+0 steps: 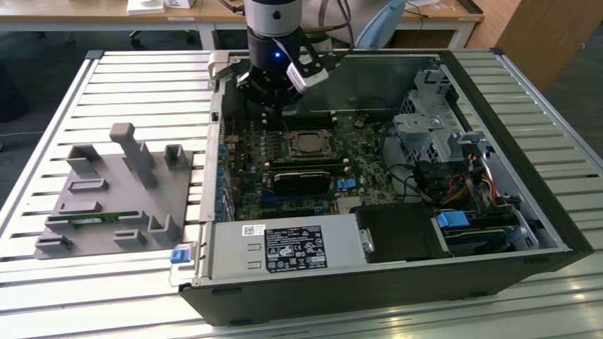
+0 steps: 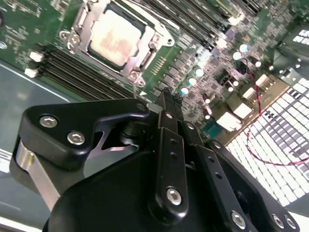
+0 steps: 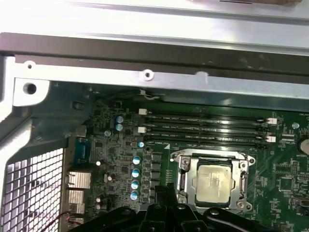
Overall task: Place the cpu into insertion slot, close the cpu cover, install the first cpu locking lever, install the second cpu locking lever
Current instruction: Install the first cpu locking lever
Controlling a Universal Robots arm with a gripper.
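Silver chip [image 3: 216, 189] sits framed by the cover [image 3: 183, 180]; your claw [image 1: 273, 113], at eleven o'clock from it in the exterior view, is pinched together and empty, probably as a narrow tip for pressing.

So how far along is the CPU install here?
The cpu sits in the insertion slot with the cpu cover down around it. The pincer, shut and empty, hovers over the motherboard beside them. Whether either locking lever is latched, I cannot tell.
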